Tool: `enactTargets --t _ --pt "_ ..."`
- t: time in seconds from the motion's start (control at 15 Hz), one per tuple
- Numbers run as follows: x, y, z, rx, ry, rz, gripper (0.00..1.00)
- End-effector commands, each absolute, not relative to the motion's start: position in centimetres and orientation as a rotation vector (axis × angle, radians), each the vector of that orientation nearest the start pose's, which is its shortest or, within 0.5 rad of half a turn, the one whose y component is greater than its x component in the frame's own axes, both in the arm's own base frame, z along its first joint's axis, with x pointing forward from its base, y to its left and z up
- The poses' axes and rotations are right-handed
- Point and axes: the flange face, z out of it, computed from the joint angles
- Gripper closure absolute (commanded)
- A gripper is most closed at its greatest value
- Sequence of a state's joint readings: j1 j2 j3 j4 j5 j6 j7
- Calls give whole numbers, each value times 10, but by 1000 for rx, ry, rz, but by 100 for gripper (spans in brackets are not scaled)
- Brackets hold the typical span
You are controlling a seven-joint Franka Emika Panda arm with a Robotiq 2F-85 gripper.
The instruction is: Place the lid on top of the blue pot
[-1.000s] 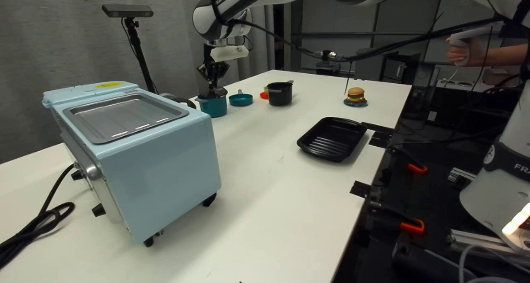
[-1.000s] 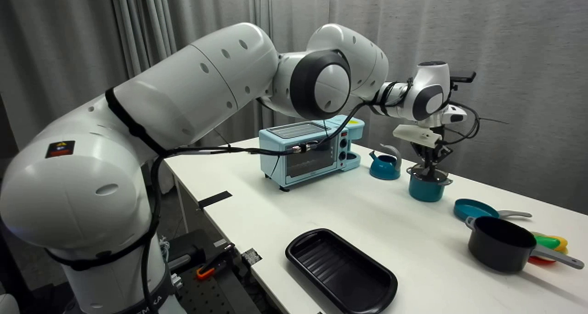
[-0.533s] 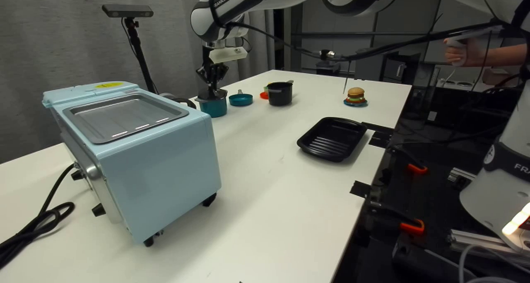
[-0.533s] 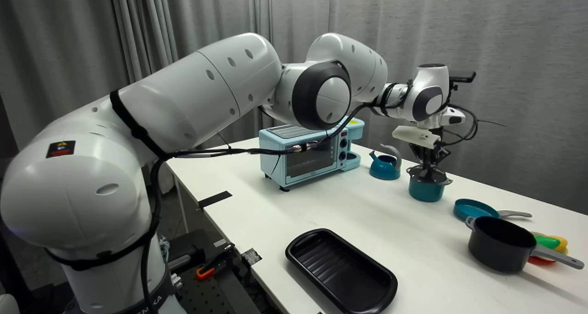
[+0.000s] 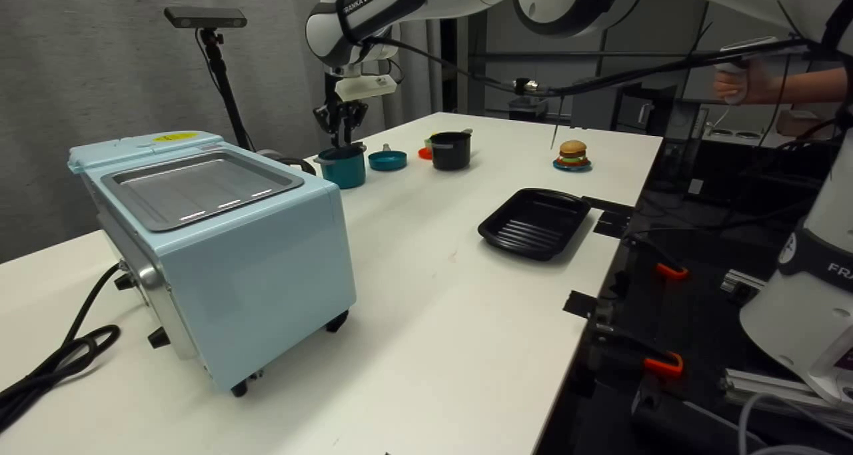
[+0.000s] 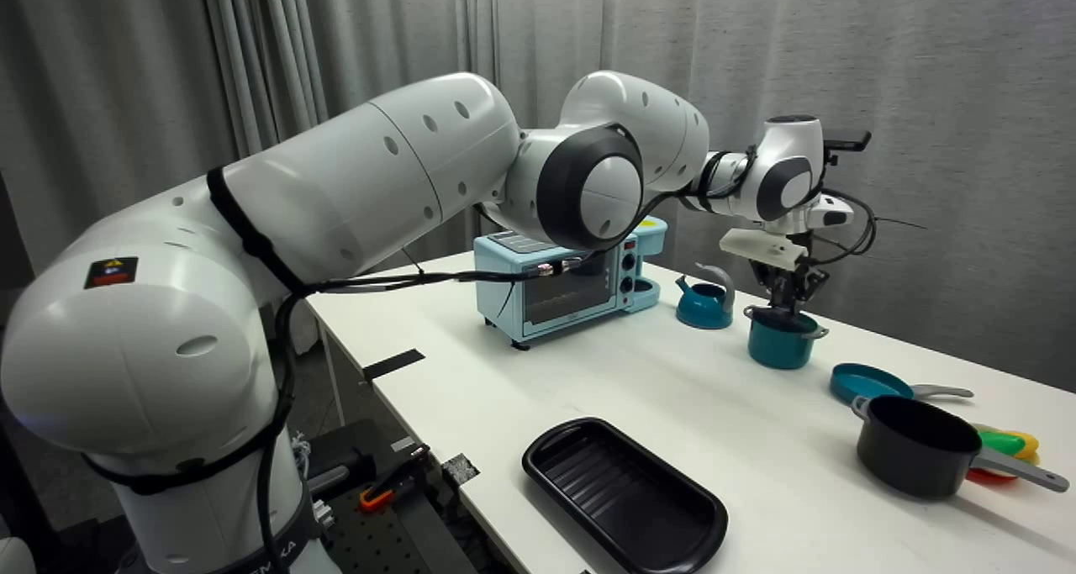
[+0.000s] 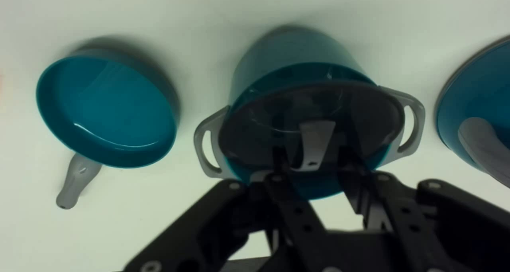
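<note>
Wrist view: tool (image 7: pixel 313 156) jaws apart over lid (image 7: pixel 275 112), gripping nothing; lid's six-o'clock edge obscured, seating on blue pot (image 7: pixel 295 51) indeterminate; kettle (image 7: pixel 476 98) cropped at three o'clock

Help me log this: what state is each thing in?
Black gripper: open
Teal round pot: upright
Dark grey round lid: over pot, seating unclear
Teal round pan: upright, uncovered
Black round saucepan: upright, uncovered
Blue rounded kettle: upright
Light blue boxy oven: door shut
Black rectangular tray: face up

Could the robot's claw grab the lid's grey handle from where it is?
Probably yes: the gripper is open, its fingers either side of the grey handle on the lid in the wrist view, nothing visibly blocking.
</note>
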State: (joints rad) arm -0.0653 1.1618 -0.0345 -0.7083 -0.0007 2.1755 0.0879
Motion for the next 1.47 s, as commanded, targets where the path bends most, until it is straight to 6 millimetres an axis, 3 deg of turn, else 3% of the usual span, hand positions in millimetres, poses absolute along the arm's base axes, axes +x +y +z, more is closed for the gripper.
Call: enactTargets --t 0.0,0.27,0.8,1.0,1.4 --pt "832 -69 276 -3121 283 -507 31" --pt "832 -70 281 -3118 280 -519 1" --pt "828 -77 299 -3156 312 -499 0" --pt "823 -95 321 -3153 330 -460 0" --pt "808 -137 386 -3129 377 -455 0"
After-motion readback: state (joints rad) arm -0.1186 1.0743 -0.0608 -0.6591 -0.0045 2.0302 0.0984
